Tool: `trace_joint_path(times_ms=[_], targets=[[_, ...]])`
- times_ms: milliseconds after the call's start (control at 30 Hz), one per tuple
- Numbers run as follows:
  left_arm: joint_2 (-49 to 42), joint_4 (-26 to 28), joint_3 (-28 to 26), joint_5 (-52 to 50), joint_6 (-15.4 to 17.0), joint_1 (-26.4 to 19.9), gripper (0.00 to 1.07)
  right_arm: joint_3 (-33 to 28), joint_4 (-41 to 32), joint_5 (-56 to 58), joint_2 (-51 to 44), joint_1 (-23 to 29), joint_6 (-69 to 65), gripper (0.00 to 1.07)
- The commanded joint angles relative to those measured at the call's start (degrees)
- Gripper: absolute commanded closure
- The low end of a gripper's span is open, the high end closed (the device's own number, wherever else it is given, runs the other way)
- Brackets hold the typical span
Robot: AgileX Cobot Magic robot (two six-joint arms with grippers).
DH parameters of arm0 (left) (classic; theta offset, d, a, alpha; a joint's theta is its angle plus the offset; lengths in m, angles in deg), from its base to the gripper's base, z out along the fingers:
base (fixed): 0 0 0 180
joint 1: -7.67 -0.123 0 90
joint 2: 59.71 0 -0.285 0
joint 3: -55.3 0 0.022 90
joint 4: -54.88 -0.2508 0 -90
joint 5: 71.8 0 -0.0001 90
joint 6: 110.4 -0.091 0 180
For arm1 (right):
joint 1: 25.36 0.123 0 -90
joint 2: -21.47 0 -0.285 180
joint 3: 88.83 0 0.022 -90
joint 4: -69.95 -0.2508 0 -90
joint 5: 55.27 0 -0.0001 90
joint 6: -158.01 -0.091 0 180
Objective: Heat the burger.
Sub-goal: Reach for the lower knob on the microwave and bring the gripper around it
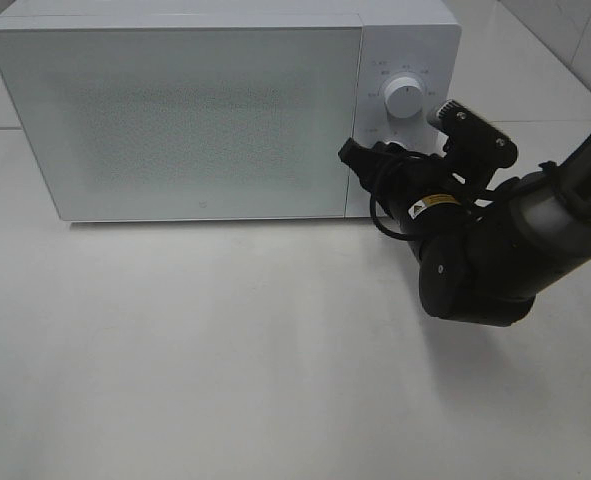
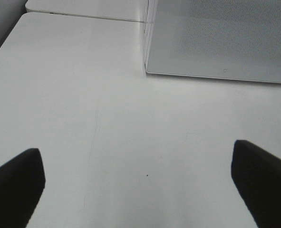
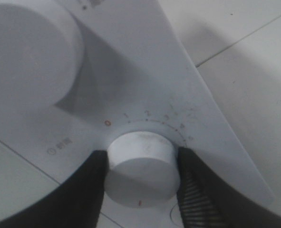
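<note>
Black fingers (image 3: pixel 81 199) of the right gripper (image 3: pixel 141 175) clamp the lower dial (image 3: pixel 140 161) on the microwave (image 1: pixel 175 110), just below its upper dial (image 1: pixel 405 100). Its door (image 1: pixel 195 130) is shut, and where the burger sits cannot be told. In front of the microwave, the left gripper (image 2: pixel 138 183) hangs spread wide above the table (image 1: pixel 225 370).

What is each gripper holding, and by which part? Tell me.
Right gripper clamps the lower dial by its round side, jaws on opposite sides. Left gripper holds nothing.
</note>
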Motion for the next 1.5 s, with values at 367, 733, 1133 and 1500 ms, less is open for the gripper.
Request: trace_joint_path(times_ms=[367,733,1133,1500], targets=[[-1.4,0.3,0.2,-0.6,0.1,0.2,0.04,1.0,2.4,-1.8,-0.3,-0.4,-27.6,1.01],[-1.4,0.3,0.2,-0.6,0.1,0.2,0.04,1.0,4.8,-4.4,-0.3,-0.4,-45.0,1.04],[-1.4,0.3,0.2,-0.6,0.1,0.2,0.04,1.0,3.7,-6.9,-0.3,-0.4,-65.7,1.03],[-1.4,0.3,0.2,-0.6,0.1,0.2,0.04,1.0,2.8,-6.9,-0.3,-0.4,-71.7,1.02]])
